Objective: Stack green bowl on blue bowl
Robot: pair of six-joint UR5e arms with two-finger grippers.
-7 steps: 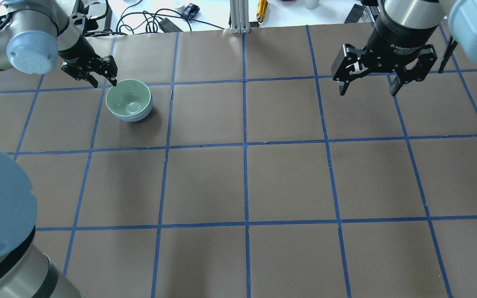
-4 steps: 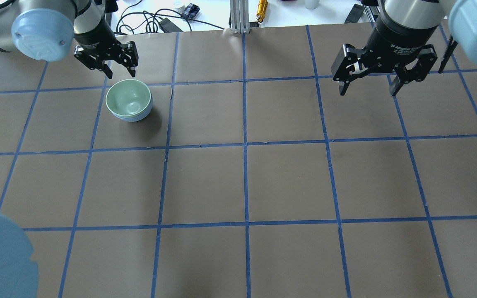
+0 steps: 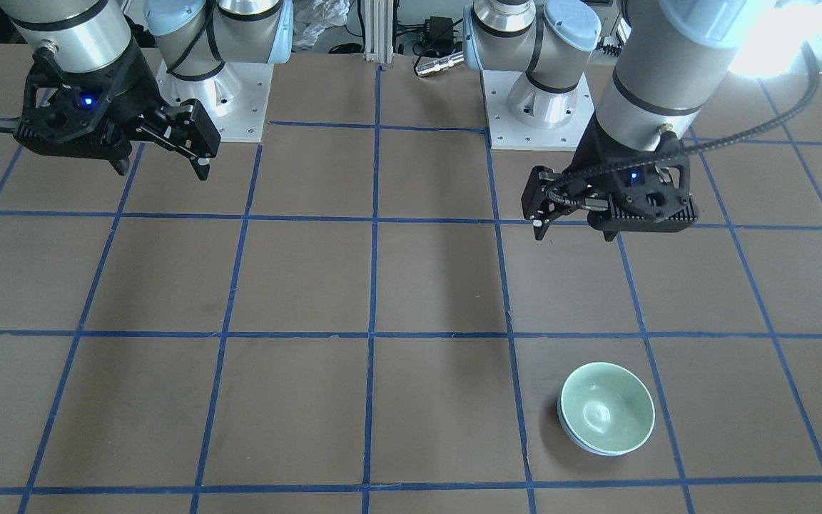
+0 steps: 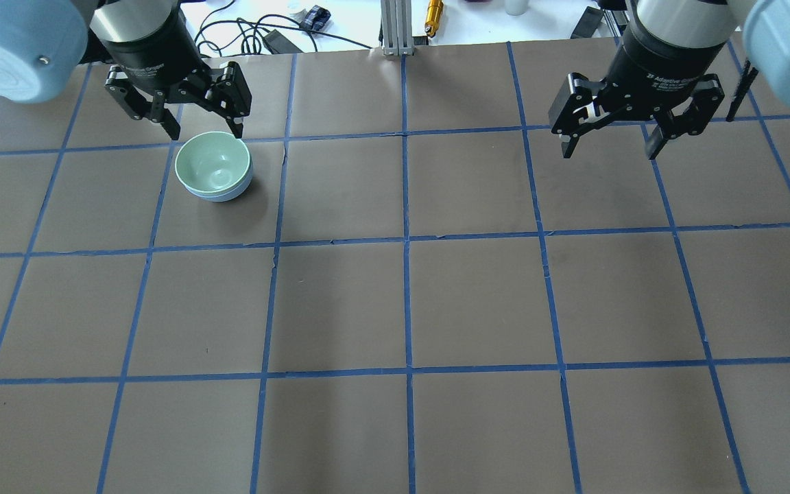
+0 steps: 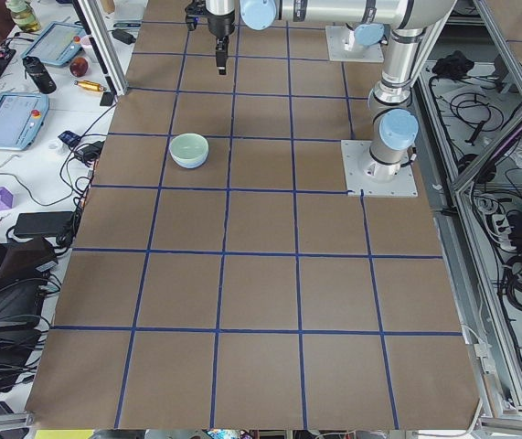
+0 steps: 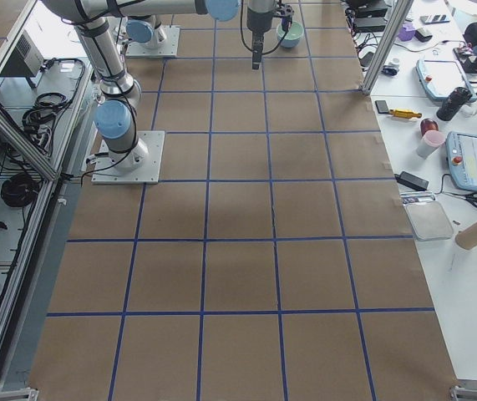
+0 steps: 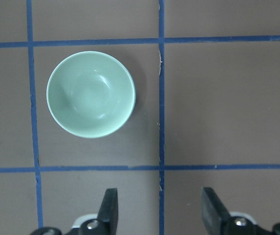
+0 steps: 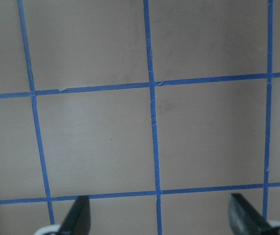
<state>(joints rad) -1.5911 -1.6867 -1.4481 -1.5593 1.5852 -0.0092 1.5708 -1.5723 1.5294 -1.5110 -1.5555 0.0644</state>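
Note:
The green bowl (image 4: 211,163) sits nested inside the blue bowl (image 4: 234,193), whose rim shows only as a thin pale band around it. The stack stands on the brown table (image 4: 477,302) at the far left. It also shows in the front view, green bowl (image 3: 607,405) in blue bowl (image 3: 576,440), and in the left wrist view (image 7: 90,94). My left gripper (image 4: 207,125) is open and empty, raised above the table near the bowls, apart from them. My right gripper (image 4: 609,152) is open and empty over the far right of the table.
Blue tape lines divide the table into squares. Cables, a gold cylinder (image 4: 433,14) and an aluminium post (image 4: 395,27) lie past the far edge. The two arm bases (image 3: 536,107) stand at the robot's side of the table.
My left gripper has risen higher above the table and opened wider. The stacked bowls and the right arm have not moved.

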